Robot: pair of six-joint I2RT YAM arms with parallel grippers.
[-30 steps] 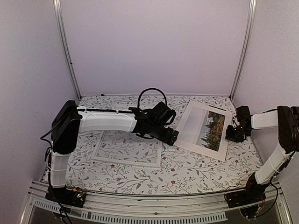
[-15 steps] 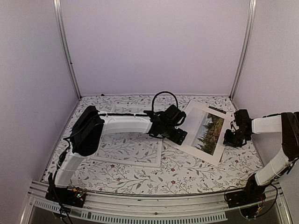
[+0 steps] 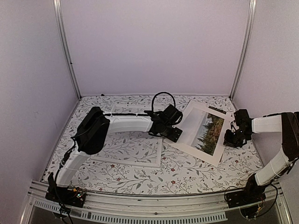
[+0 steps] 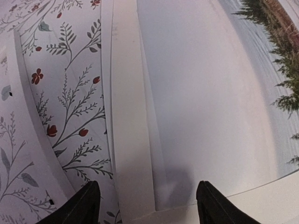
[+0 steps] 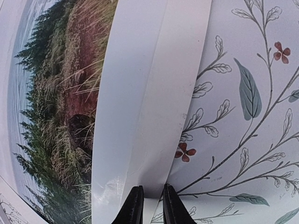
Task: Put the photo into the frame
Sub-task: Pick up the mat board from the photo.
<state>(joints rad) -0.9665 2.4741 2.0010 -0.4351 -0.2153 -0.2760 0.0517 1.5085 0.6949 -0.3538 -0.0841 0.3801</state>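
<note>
Floral-print bench (image 3: 187, 179), lilac walls. Photo (image 3: 198, 130) lies picture-up and skewed toward the far right corner. It is just right of the frame (image 3: 127, 162), which lies flat left of centre.

Right gripper (image 3: 230, 138): fingers (image 5: 134, 205) pinched on the photo's right white border.

Left gripper (image 3: 174, 135): fingers (image 4: 88, 205) apart, straddling the photo's left edge, not closed on it.

Judgement: step in hand is securing the left edge for a two-arm carry.
- Close left on the border only, clear of the print.
- Lift both ends level to avoid buckling.
- Square the sheet to the frame's sides before lowering.

Risk: a one-sided pull creases the sheet.
</note>
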